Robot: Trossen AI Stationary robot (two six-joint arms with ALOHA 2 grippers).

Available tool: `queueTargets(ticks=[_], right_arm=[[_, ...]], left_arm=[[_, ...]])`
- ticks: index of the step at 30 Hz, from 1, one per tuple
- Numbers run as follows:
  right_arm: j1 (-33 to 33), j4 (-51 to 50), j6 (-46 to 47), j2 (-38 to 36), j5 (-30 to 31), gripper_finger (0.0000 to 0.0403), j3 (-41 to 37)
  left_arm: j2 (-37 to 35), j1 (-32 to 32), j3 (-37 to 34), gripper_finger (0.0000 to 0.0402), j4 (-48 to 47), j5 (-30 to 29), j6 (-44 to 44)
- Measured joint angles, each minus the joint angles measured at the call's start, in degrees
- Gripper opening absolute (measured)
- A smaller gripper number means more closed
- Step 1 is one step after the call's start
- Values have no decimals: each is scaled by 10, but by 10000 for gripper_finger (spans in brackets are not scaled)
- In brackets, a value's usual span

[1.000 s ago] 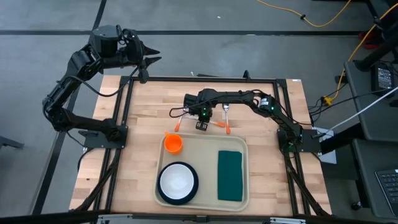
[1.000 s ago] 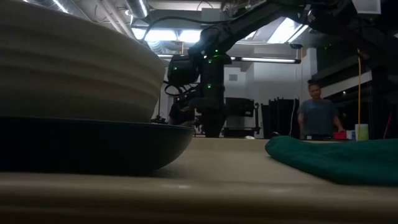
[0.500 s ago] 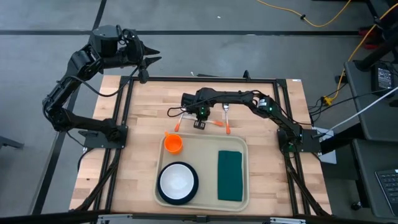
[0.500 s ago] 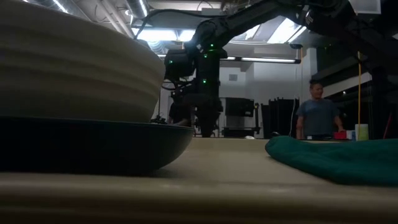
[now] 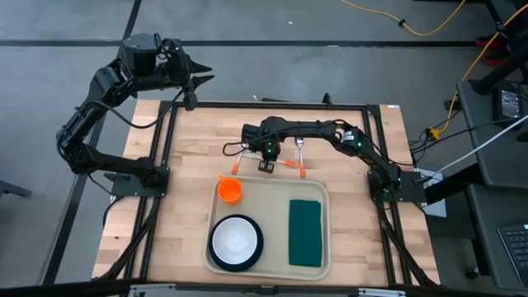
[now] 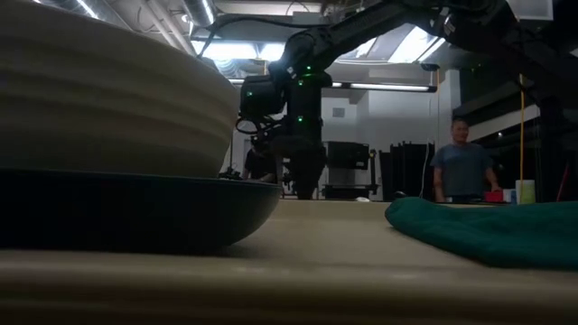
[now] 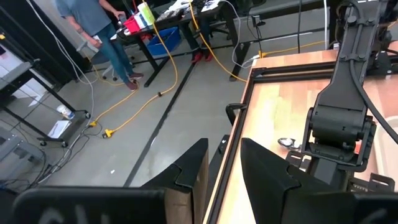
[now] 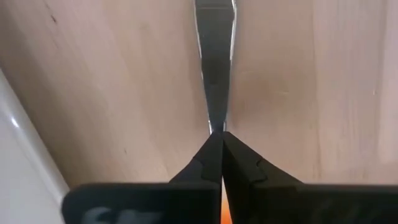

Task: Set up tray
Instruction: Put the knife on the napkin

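R gripper (image 5: 266,164) pinched shut on metal utensil (image 8: 214,56), just far of tray (image 5: 268,191) | L gripper (image 5: 200,80) part-spread, parked far-left | risk: thin edge-grip, utensil may slip/twist on lift.

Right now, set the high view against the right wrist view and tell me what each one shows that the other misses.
Only the high view shows the orange cup, the white bowl on its dark plate and the green napkin in the tray, plus the left gripper parked off the table's far left corner. Only the right wrist view shows the right gripper shut on a thin metal utensil shaft with an orange handle. Both share the wooden tabletop and that utensil.
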Motion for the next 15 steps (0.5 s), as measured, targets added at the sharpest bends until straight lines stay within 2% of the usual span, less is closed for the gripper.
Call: queueTargets(ticks=[15], right_arm=[[-2, 19, -2, -1, -17, 6, 0]], left_arm=[[0, 0, 0, 88, -1, 0, -1]])
